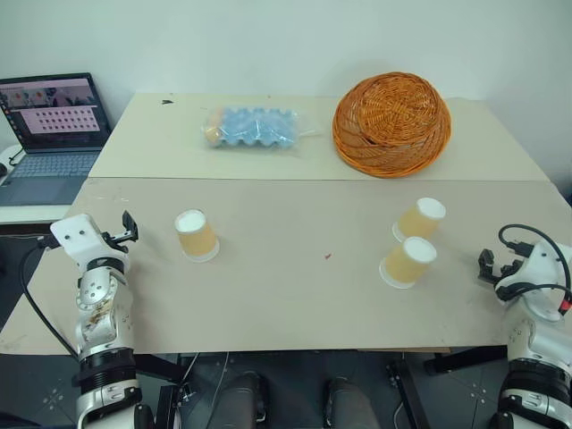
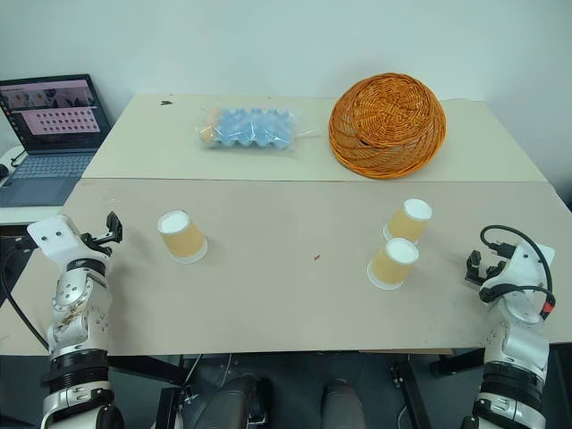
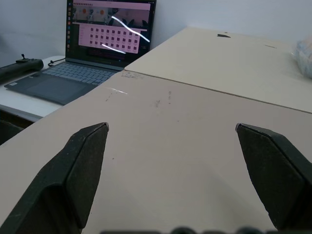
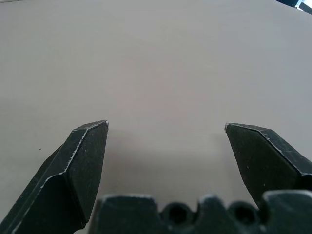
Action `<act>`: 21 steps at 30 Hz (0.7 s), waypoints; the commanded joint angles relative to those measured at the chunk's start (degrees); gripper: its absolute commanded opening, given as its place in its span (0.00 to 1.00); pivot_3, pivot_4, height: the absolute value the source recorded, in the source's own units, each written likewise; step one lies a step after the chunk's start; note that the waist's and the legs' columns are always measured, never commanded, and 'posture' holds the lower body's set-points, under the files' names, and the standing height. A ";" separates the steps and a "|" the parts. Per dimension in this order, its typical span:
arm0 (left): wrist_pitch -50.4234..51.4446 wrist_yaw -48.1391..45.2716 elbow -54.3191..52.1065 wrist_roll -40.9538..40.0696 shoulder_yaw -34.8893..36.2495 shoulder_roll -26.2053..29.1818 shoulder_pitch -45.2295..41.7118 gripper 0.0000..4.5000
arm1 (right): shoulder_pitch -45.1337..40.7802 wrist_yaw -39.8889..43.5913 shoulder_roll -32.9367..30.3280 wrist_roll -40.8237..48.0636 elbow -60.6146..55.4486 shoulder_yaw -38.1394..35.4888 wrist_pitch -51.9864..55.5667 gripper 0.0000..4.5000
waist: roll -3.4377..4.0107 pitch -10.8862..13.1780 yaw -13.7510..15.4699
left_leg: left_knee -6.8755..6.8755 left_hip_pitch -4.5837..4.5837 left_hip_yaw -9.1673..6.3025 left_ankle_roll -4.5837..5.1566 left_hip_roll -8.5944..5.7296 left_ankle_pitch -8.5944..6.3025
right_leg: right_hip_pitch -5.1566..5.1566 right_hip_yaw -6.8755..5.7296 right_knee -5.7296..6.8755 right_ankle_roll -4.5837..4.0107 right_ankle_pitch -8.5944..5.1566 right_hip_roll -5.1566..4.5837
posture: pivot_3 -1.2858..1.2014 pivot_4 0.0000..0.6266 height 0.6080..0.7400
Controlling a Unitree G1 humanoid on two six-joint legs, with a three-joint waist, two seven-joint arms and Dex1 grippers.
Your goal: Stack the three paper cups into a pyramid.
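left gripper (image 3: 170,127) and right gripper (image 4: 165,126): both spread wide, empty | three tan-orange tapered paper cups, upside down on beige tabletop (image 1: 304,295): one (image 1: 196,235) left, two (image 1: 420,218) (image 1: 409,261) nearly touching right | risk: light cups tip or skid if nudged; squeezing crumples paper; poorly spaced base drops top cup

A wicker basket (image 1: 391,123) lies tilted on the far table (image 1: 179,134), to the right. Left of it rests a blue egg tray (image 1: 255,128) in clear wrap. An open laptop (image 1: 52,134) sits at the far left on a separate white surface.
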 commanded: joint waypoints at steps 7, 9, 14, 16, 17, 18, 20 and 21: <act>17.28 -12.61 -25.26 -24.51 -0.02 8.25 -8.01 0.99 | -0.07 -0.18 -1.84 -0.40 1.32 -1.96 -4.76 1.00 | -0.11 0.09 0.25 | -0.02 -0.17 -0.08 -0.07 -0.01 0.03 | -0.23 -0.08 -0.08 0.00 0.00 -0.02 | 0.52 0.24 0.90; 22.87 -14.83 -31.19 -30.51 -2.01 10.19 -8.68 0.99 | -0.04 -0.17 -2.07 -0.32 1.46 -2.19 -4.90 1.00 | 0.07 -0.01 0.19 | -0.03 -0.15 -0.06 -0.14 -0.06 0.07 | 0.02 -0.06 -0.24 0.02 0.02 -0.04 | 0.52 0.24 0.90; 35.25 -26.60 -45.66 -46.56 -8.59 18.82 -3.34 0.99 | 0.56 -0.31 -2.16 -0.25 1.00 -2.44 -4.85 1.00 | 0.38 -0.16 -0.57 | -0.30 -0.07 0.09 0.05 -0.14 0.48 | 0.16 0.07 -0.49 0.08 0.00 -0.01 | 0.52 0.24 0.90; 37.07 -29.97 -48.25 -48.27 -10.49 21.48 -1.38 0.99 | 0.93 -0.25 -2.17 -0.18 0.55 -2.54 -4.72 1.00 | 0.39 -0.15 -0.77 | -0.52 -0.06 0.11 -0.05 -0.07 0.57 | 0.08 0.09 -0.52 0.07 -0.02 0.11 | 0.52 0.24 0.90; 37.23 -30.60 -48.63 -48.56 -10.84 22.21 -0.98 0.99 | 1.01 -0.22 -2.18 -0.15 0.46 -2.56 -4.69 1.00 | 0.40 -0.14 -0.72 | -0.63 -0.03 0.11 -0.12 -0.06 0.61 | 0.06 0.09 -0.53 0.03 -0.05 0.14 | 0.52 0.24 0.90; 37.82 -33.21 -48.95 -46.96 -13.33 23.92 -0.03 0.99 | 1.41 0.19 -2.42 -0.13 0.02 -2.59 -4.52 1.00 | 0.41 -0.14 -0.70 | -0.66 0.01 0.12 -0.14 -0.04 0.63 | 0.07 0.08 -0.52 0.00 -0.08 0.16 | 0.52 0.24 0.90; 37.96 -37.44 -48.94 -43.95 -17.68 25.78 0.85 0.99 | 2.83 3.12 -3.49 0.48 -1.76 -2.38 -3.86 1.00 | 0.46 -0.13 -0.67 | -0.68 0.08 0.12 -0.19 -0.03 0.67 | 0.10 0.08 -0.48 -0.03 -0.09 0.21 | 0.52 0.24 0.90; 37.92 -38.82 -48.77 -43.44 -18.82 26.33 1.07 0.99 | 3.65 4.32 -4.12 0.45 -2.65 -2.15 -3.76 1.00 | 0.58 -0.12 -0.64 | -0.71 0.15 0.12 -0.12 -0.04 0.64 | 0.18 0.08 -0.49 -0.03 -0.09 0.21 | 0.52 0.24 0.90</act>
